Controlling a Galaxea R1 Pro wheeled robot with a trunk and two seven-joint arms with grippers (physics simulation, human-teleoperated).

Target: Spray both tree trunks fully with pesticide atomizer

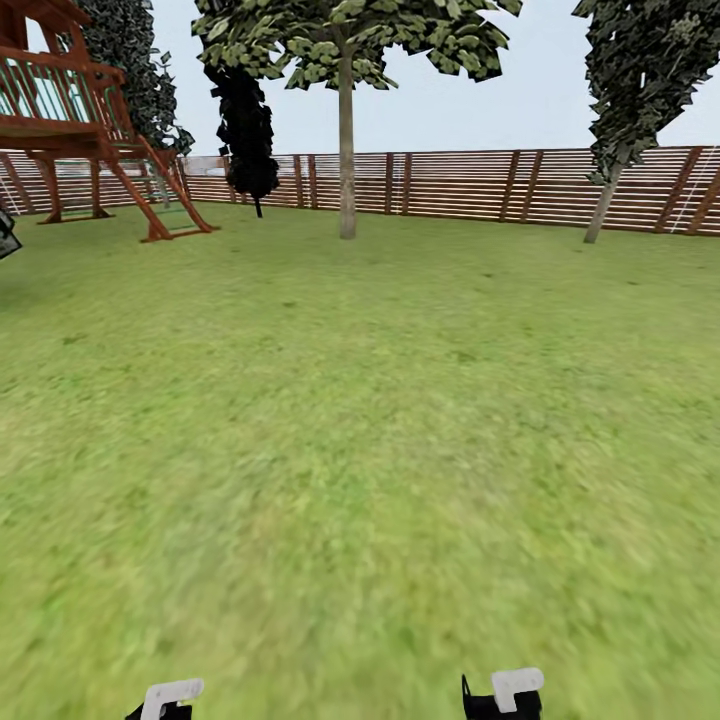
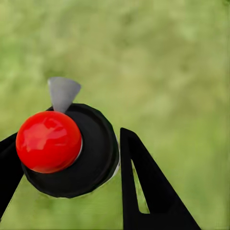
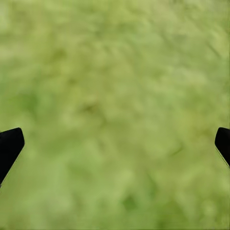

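- Both arms show at the bottom edge of the head view as black links with white brackets, the left arm (image 1: 168,698) low left and the right arm (image 1: 505,693) low right, hanging over the lawn (image 1: 360,450).
- Left claw (image 2: 67,163) is clenched on the atomizer (image 2: 72,151): one black finger (image 2: 143,191) stands at one side of the black round cap and the other finger touches the opposite side.
- On the cap sits a glossy red knob (image 2: 49,141), and a grey cone-shaped nozzle (image 2: 63,92) sticks out past its rim, over blurred grass.
- Right claw (image 3: 115,143) is released and holds nothing; its two black fingertips (image 3: 9,146) peek in at opposite edges of the right wrist view, well apart, with grass between them.
- Straight ahead, far across the lawn, stands a tree (image 1: 346,60) with a pale, bare, upright trunk (image 1: 347,160) and a green crown, near the slatted brown fence (image 1: 480,185).
- At the far right a second tree (image 1: 640,70) has a leaning grey trunk (image 1: 603,210) and dark foliage, just before the fence.
- Left of the middle tree is a thin black-leaved tree (image 1: 246,130).
- A red-brown wooden play tower (image 1: 90,130) with a ladder stands at the far left.
- Whether any pesticide specks lie on either trunk is too far off to tell.
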